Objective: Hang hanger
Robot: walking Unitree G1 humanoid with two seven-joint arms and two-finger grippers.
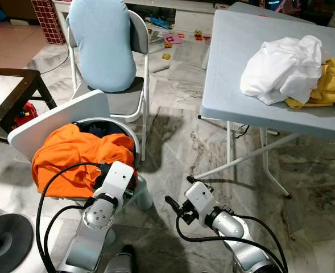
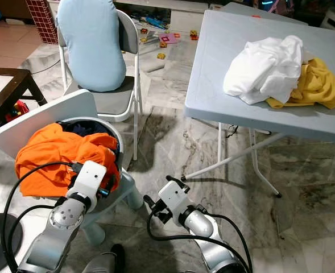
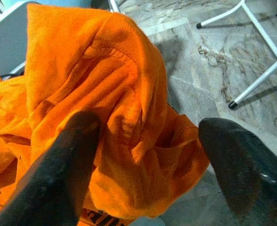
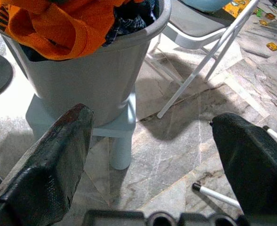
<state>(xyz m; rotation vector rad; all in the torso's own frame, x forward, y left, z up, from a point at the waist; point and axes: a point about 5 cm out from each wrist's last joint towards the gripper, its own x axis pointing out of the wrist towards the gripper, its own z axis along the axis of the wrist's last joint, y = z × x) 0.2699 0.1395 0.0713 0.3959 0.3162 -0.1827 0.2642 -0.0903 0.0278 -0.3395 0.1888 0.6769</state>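
No hanger visible anywhere yet, so you can't hang anything from here. What you have is the crumpled orange cotton garment [image 1: 70,156] heaped over the rim of the round grey plastic laundry bucket [image 4: 96,75], with dark clothes under it. My read: the step in hand is pulling that garment out.

Left end effector [image 3: 143,165] is right at the orange cloth, black fingers spread wide, one finger [image 3: 63,165] touching or just above a fold, nothing gripped. Right end effector [image 4: 152,160] hangs low over the marble floor beside the bucket, also spread wide and empty.

To do it well:
- Go for the ribbed neckline fold in the left wrist view, not the loose bulk. A collar grab makes hangering easier later.
- Push the fingers well into the fold before closing; thin cloth slips out of a shallow pinch.
- Lift straight up and slow. The bucket sits on a small pale plastic stool [image 4: 119,132] and looks tippy, and the dark clothes may drag along.
- Keep the right arm clear of the grey folding chair [image 1: 136,62] legs.

The light grey folding bench [image 1: 235,68] to the right carries a white bundled garment [image 1: 284,68] and a yellow one [image 1: 332,85]; there's bare surface there to lay the orange one flat while you locate a hanger.
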